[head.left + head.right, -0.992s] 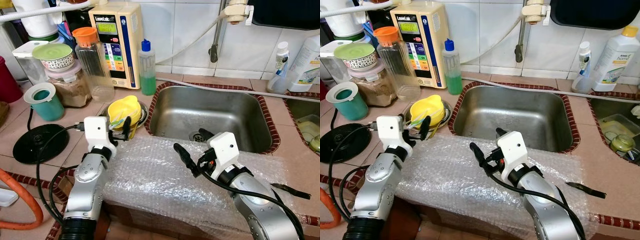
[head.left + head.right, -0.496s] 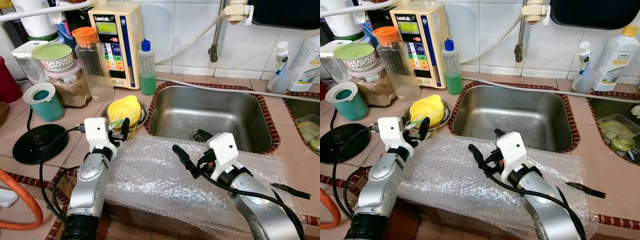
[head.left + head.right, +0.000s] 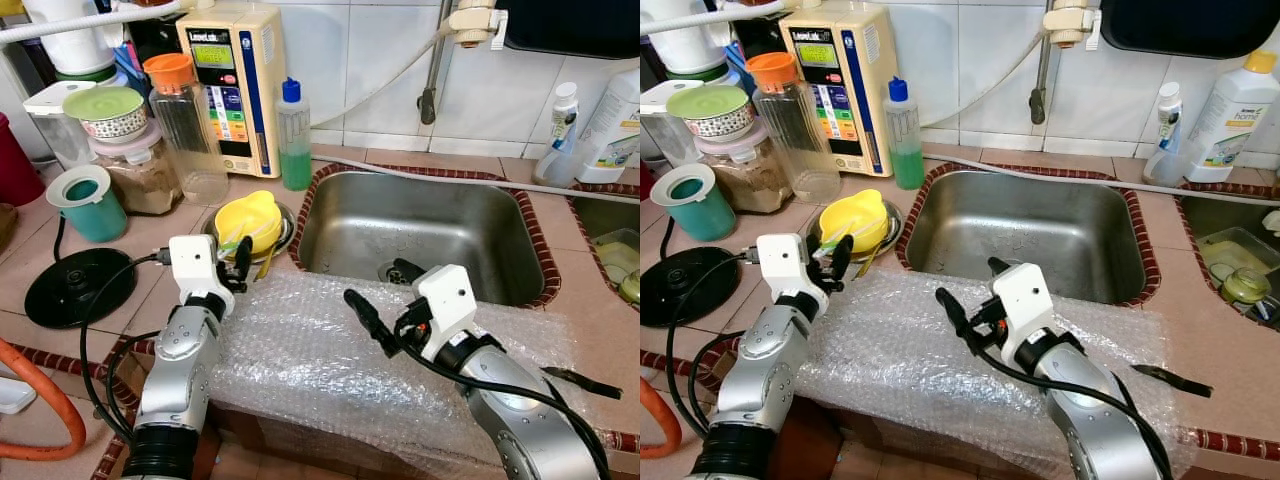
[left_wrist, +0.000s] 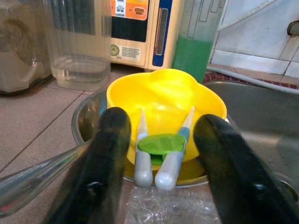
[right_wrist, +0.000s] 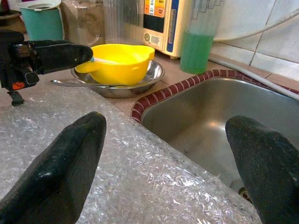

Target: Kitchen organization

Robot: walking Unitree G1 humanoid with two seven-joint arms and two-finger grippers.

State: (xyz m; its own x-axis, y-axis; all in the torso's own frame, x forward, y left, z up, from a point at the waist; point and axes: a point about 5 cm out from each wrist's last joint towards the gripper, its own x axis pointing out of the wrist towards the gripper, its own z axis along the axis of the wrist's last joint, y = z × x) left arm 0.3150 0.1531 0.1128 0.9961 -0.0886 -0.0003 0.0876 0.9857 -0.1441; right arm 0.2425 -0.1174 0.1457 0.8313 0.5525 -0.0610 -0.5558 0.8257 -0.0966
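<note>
Left gripper (image 3: 232,262) hovers at the front rim of the steel dish (image 4: 84,122), fingers spread apart and empty. In the left wrist view they frame the grey-handled utensils (image 4: 161,163) leaning over the dish rim against the yellow bowl (image 3: 250,216) that sits in the dish. Dish and bowl are on the counter (image 3: 120,235) just beside the sink's (image 3: 420,235) left edge, behind the bubble wrap (image 3: 330,350) covering the counter's front edge.

Right gripper (image 3: 385,305) hangs over the bubble wrap in front of the sink, fingers wide apart, holding nothing.

Progress looks early: nothing grasped, bowl and utensils not yet lifted. Back-left corner is crowded with the teal cup (image 3: 88,203), jars, clear pitcher (image 3: 185,125), water filter unit (image 3: 233,75) and green soap bottle (image 3: 293,135). Likely next: close on the utensils or bowl, but where they go, cannot tell.
</note>
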